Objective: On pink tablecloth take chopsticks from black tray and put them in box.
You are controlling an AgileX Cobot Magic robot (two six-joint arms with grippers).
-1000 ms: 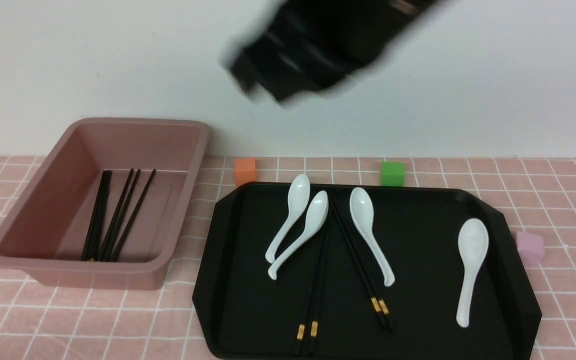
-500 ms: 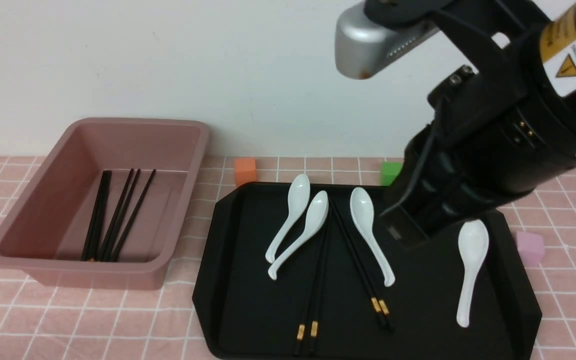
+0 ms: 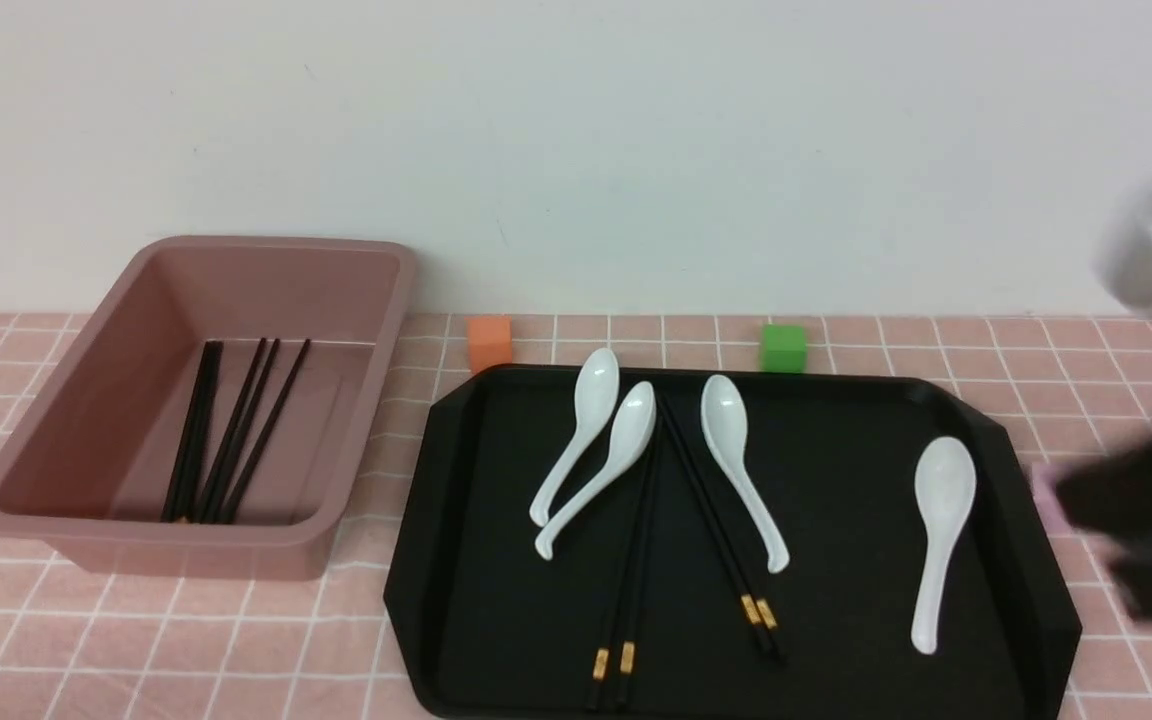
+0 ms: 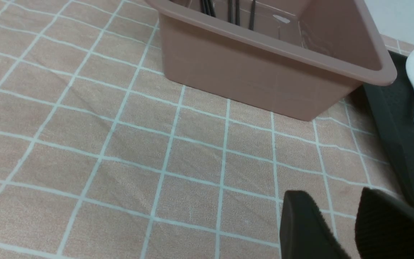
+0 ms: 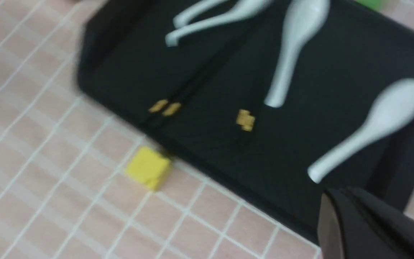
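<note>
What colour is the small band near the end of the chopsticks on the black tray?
Gold. The band on the chopsticks shows best in the front view.

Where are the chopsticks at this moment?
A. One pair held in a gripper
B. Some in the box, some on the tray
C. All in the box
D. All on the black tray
B: several chopsticks lie inside the box, while two more pairs rest on the black tray among the white spoons.
</note>
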